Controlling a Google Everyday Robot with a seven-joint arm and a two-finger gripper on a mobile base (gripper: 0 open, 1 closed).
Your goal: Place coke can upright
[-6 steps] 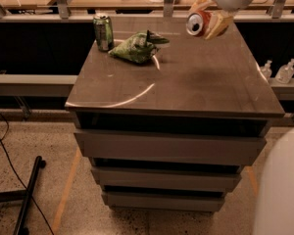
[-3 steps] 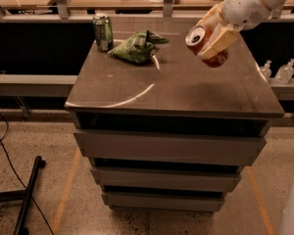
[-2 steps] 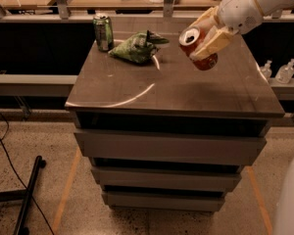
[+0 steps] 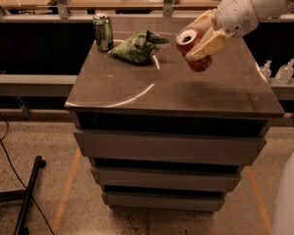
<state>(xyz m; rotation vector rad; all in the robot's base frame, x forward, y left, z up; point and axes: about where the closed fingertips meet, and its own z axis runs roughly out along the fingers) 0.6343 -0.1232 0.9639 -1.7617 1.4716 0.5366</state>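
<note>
Red can point(image 4: 202, 64) sits tilted in my pincer point(image 4: 193, 44), fingers clamped on it. I hold it above the table point(image 4: 137, 89).

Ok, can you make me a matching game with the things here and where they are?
Things:
1. coke can
2. green can
3. bag
4. gripper

Places:
A. upright at the back left corner of the table
B. tilted in the air over the table
C. lying on the table beside the green can
D. above the table's right side, jaws shut on the coke can

Pairs: 1-B, 2-A, 3-C, 4-D
</note>
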